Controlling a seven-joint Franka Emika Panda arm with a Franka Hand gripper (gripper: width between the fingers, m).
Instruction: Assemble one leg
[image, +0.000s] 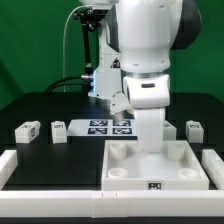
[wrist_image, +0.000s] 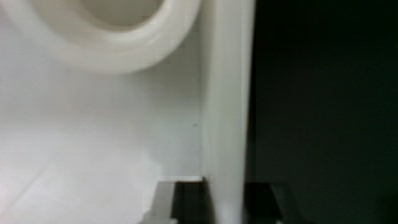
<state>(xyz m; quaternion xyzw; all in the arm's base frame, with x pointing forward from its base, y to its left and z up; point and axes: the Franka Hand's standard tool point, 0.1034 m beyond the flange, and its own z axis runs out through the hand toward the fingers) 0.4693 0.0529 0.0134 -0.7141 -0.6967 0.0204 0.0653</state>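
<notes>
Four legs show in the exterior view, each a small white block with a tag: two (image: 27, 129) (image: 58, 130) on the exterior view's left and two (image: 194, 128) on its right, all lying on the black table. The large white tray-like piece (image: 178, 160) lies at the front. The arm's hand (image: 150, 122) reaches down onto its far wall. In the wrist view my gripper (wrist_image: 230, 186) straddles that thin white wall (wrist_image: 226, 90), with a dark finger (wrist_image: 192, 203) pressed on each side. One round corner hole (wrist_image: 121, 28) lies beside it. No leg is in the gripper.
The marker board (image: 104, 126) lies behind the tray-like piece. A white raised border (image: 50, 170) runs along the front and sides of the work area. White robot parts and cables (image: 90, 60) stand at the back.
</notes>
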